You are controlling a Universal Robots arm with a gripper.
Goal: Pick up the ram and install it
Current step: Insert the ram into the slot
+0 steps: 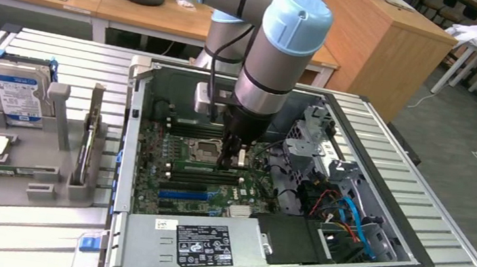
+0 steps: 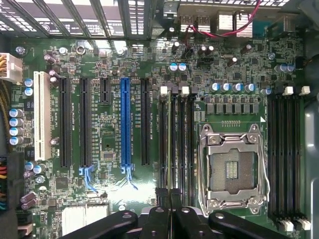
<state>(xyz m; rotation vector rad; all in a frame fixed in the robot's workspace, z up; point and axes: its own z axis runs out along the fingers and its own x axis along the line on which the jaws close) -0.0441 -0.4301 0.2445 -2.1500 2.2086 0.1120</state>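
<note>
down inside the open computer case (image 1: 392,258), which lies on its side on a slatted metal table (image 1: 458,201), the arm reaches straight down to the motherboard (image 1: 152,188). its gripper (image 1: 230,162) sits just near of the empty cpu socket (image 1: 206,149). the black fingers (image 2: 164,209) are drawn in narrow, pinched on the ram (image 2: 170,139), with hardly any gap between them. the ram (image 1: 202,167) shows in the exterior view as a thin green strip lying across the board at the fingertips. in the wrist view it is seen edge-on, lined up along one of the black memory slots between the socket (image 2: 232,164) and the blue expansion slot (image 2: 125,124). whether it is fully seated in the slot i cannot tell. a second bank of memory slots (image 2: 284,149) lies on the other side of the socket, with white latches at the ends. on the near side of the case sits the power supply (image 1: 204,244) with its printed label. well apart, to the exterior view's left, a grey fixture (image 1: 17,192) on the table holds a blue-labelled hard drive (image 1: 14,89) standing upright.
</note>
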